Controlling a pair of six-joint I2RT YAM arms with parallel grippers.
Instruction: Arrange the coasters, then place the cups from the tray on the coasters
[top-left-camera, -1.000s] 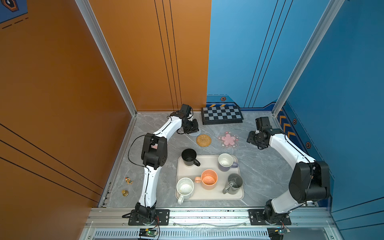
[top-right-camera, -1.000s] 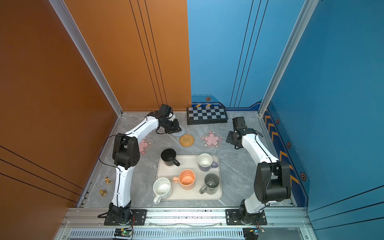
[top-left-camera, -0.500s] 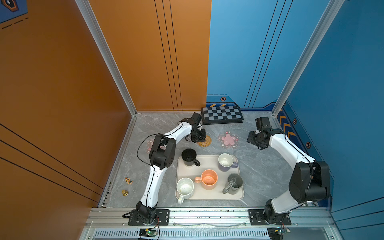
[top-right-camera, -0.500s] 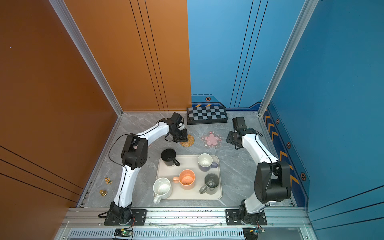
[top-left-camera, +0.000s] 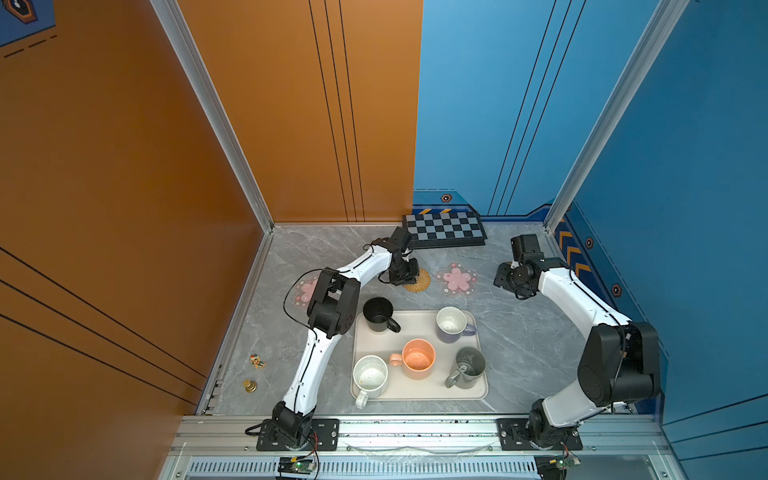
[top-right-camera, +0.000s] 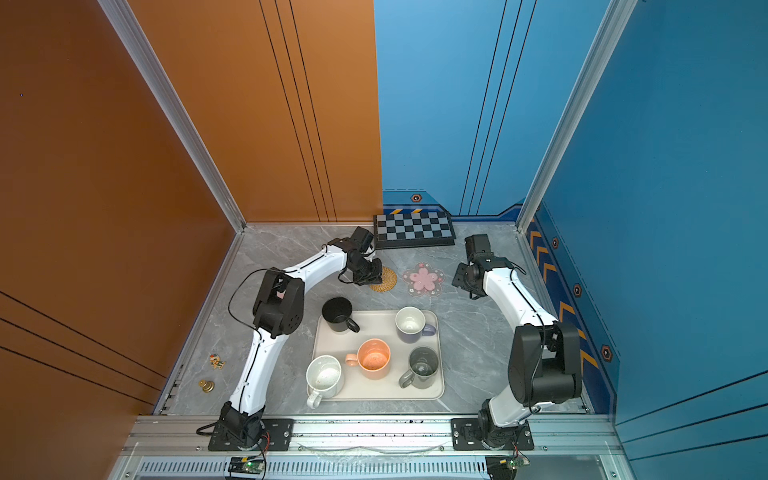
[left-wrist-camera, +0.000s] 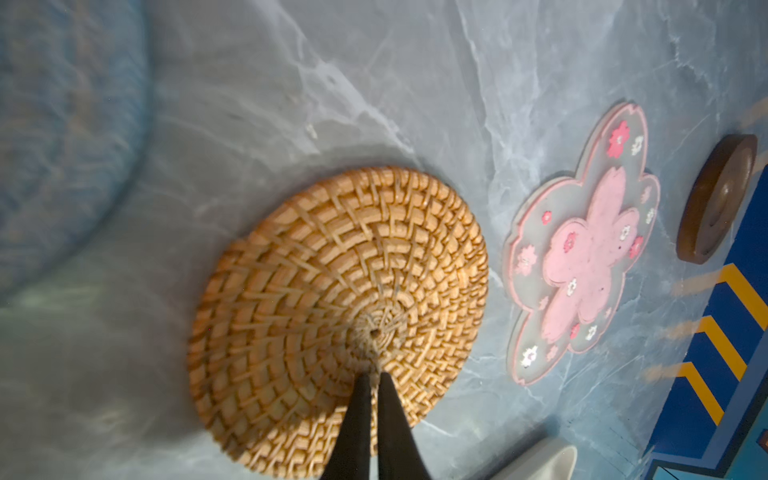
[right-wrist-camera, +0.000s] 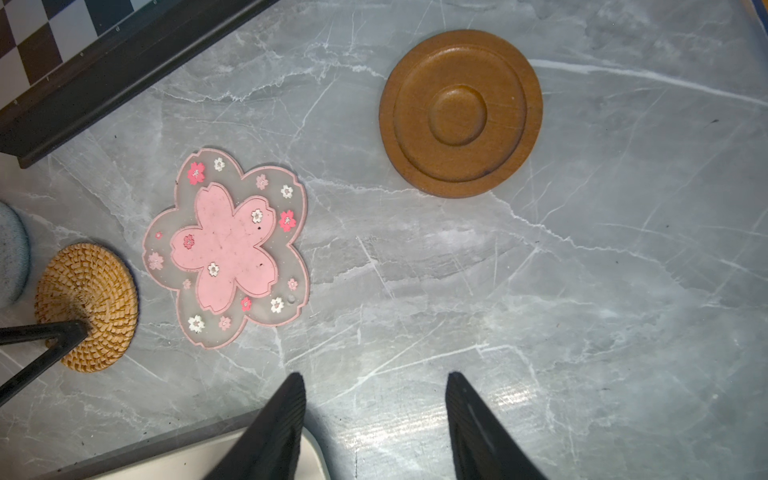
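In both top views the left hand (top-left-camera: 404, 275) sits on the left part of the straw coaster (top-left-camera: 420, 282), on the far side of the tray (top-left-camera: 415, 395) holding five cups (top-left-camera: 417, 358). The right hand (top-left-camera: 504, 281) hovers right of a pink flower coaster (top-left-camera: 456, 278).

Left wrist view: the left hand is clenched, its tips apparently pressing the straw coaster's centre.

Right wrist view: the right hand is released over bare worktop (right-wrist-camera: 582, 291), near the wooden coaster (right-wrist-camera: 460, 112).

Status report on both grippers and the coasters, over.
Left gripper shut, tips on woven straw coaster centre. Right gripper open, empty, over table. Five cups on tray. Nothing in the way.
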